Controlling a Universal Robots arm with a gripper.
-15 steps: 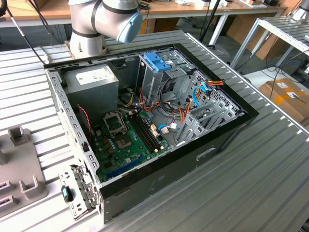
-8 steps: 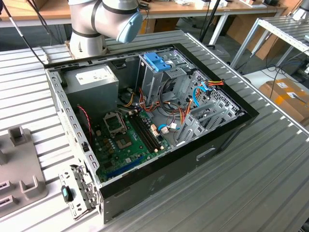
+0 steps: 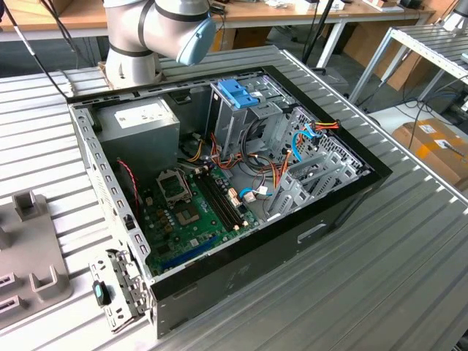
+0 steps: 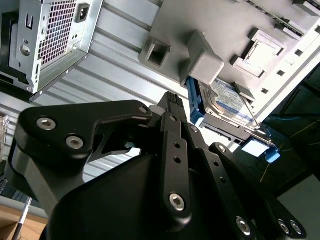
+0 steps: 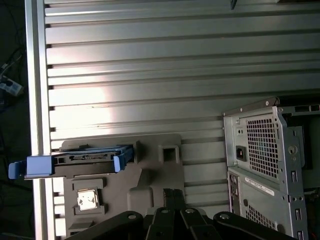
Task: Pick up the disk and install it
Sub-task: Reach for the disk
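black hand, pressed together and empty, tilted near the disk on grey holder

The slatted table lies bare between the grey fixture and the computer case, which stand apart. On the fixture, a raised post stands just beside one end of the disk, whose labelled face is mostly uncovered. The case is open on top. Inside it, loose cables tangle beside the drive cage, and the power supply fills one corner.
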